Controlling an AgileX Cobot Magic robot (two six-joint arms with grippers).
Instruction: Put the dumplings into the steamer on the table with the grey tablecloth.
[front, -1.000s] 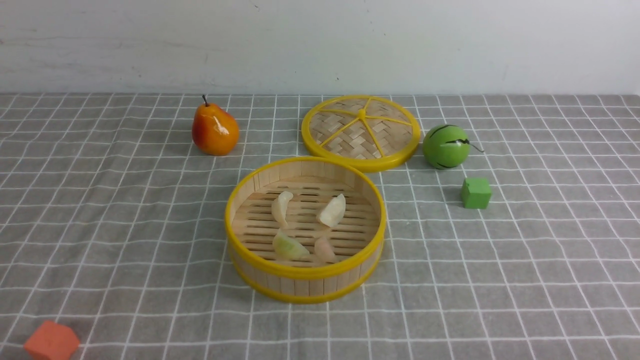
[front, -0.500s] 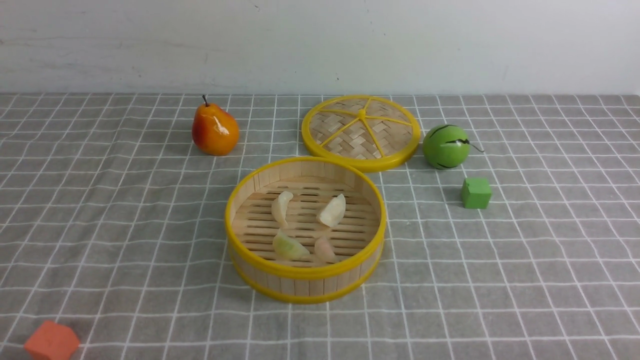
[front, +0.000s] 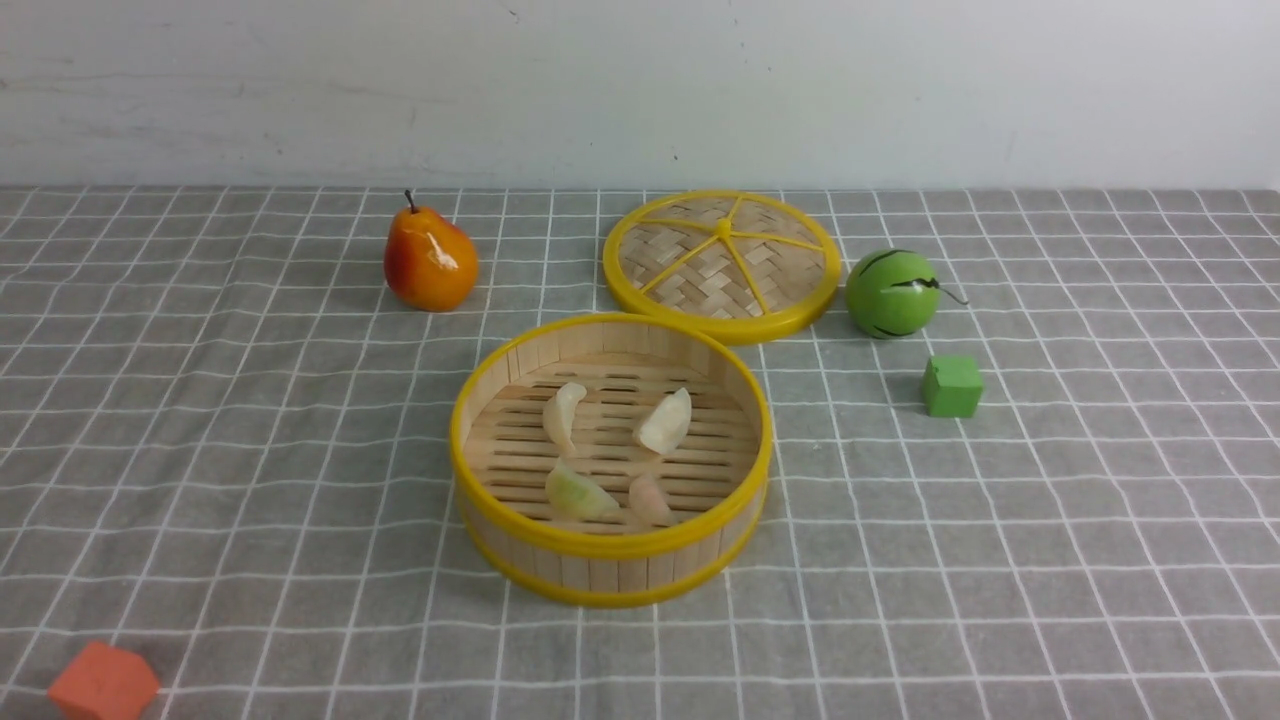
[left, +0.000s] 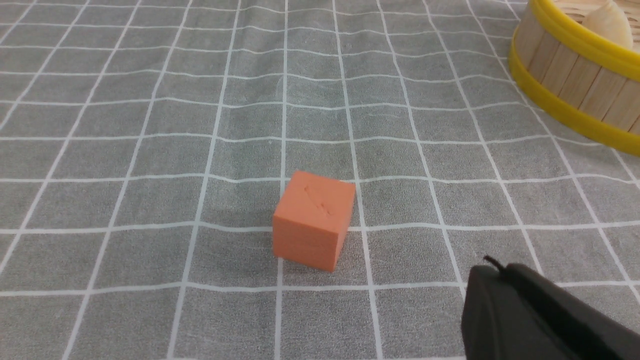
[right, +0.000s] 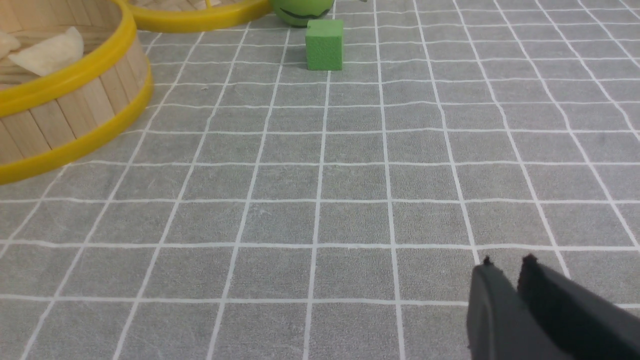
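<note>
The steamer (front: 610, 560) stands mid-table on the grey tablecloth (front: 200, 420). Inside it lie the dumplings: two whitish ones (front: 563, 414) (front: 667, 422), a pale green one (front: 577, 492) and a pale pink one (front: 650, 498). Neither gripper shows in the front view. My left gripper (left: 495, 267) is shut and empty, low over the cloth beside the orange cube (left: 313, 220), with the steamer's wall (left: 565, 85) farther off. My right gripper (right: 507, 265) is shut and empty over bare cloth, away from the steamer (right: 75, 120) and a whitish dumpling (right: 47, 52) in it.
The woven lid (front: 722, 262) lies behind the steamer. A pear (front: 430, 260) stands at the back left, a green ball (front: 892, 293) and a green cube (front: 951, 386) at the right. The orange cube (front: 103, 683) sits at the front left corner.
</note>
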